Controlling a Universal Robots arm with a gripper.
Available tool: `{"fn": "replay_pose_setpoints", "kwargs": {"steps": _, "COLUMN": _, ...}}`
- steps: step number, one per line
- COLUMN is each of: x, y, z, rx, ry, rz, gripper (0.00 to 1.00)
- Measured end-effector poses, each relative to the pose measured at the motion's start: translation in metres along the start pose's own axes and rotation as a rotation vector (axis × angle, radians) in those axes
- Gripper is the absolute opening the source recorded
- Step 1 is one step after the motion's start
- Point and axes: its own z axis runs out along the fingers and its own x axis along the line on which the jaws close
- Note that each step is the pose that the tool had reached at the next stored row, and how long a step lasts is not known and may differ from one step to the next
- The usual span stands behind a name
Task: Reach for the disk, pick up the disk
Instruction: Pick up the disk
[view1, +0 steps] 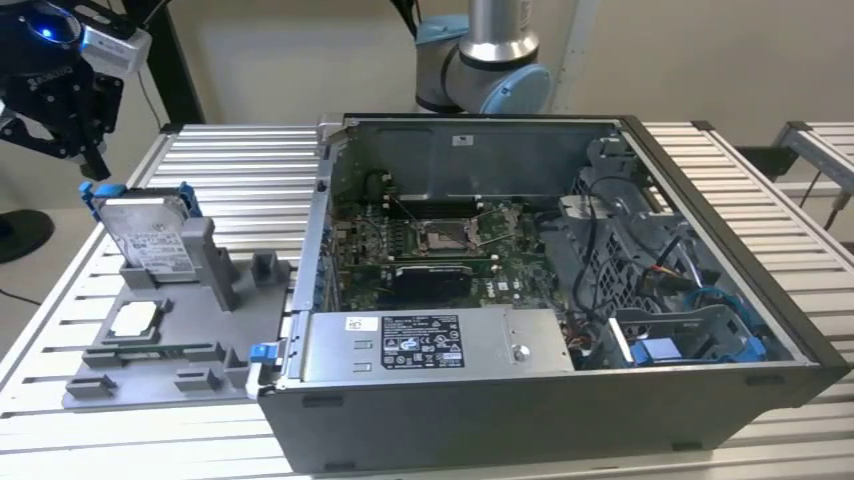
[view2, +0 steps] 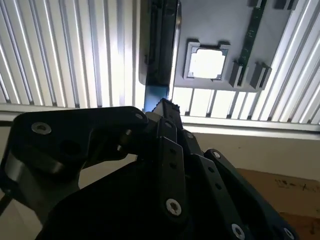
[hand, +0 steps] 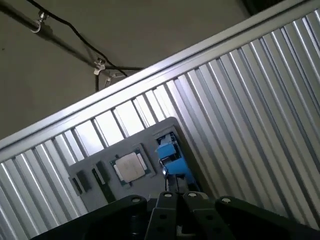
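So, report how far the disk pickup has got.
Done: the reach looks nearly complete, with the hand at the top corner of the disk; whether they touch cannot be told. In hand: nothing lifted, as the disk stands upright in the grey fixture. Left: the pickup itself.

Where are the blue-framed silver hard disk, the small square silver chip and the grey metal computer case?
Blue-framed silver hard disk (view1: 144, 235): exterior view, labelled face.
Small square silver chip (view1: 136, 320): exterior view, top face.
Grey metal computer case (view1: 534, 420): exterior view, outer wall.
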Motion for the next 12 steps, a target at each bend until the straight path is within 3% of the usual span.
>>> {"fn": "replay_pose_setpoints", "kwargs": {"steps": 12, "x": 0.0000, "y": 0.0000, "z": 0.0000, "rx": 0.0010, "ry": 0.0068, "rz": -0.217, "gripper": 0.00}}
